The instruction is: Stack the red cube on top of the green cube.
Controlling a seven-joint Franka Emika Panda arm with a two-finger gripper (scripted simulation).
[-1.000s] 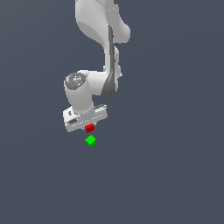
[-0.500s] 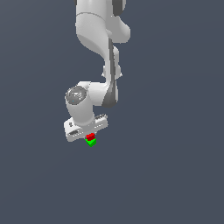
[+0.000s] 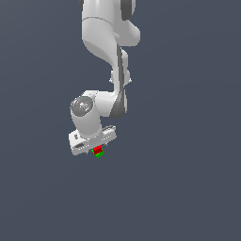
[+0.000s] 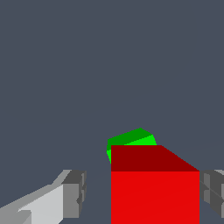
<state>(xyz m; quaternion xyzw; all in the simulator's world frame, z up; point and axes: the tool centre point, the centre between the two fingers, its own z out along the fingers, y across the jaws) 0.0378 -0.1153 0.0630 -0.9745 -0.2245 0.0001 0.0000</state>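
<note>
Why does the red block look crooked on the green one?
The red cube covers most of the green cube, which looks turned at a different angle. The gripper pads look apart, one clear of the red cube. Nothing looks broken.

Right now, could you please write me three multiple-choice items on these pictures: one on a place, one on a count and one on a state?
1. In the exterior view, where is the red cube relative to the green cube?
A. Far off to the view's left
B. Directly above it
C. Underneath it

2. How many cubes are in view?
A. One
B. Two
C. Three

3. How does the claw stand around the red cube?
A. Clamped on both sides
B. One finger stands clear of it
C. Shut on the green cube

Key: 1 B, since red sits right over green. 2 B, since only one red and one green show. 3 B, since the wrist view shows a gap between one finger and the red cube.
</note>
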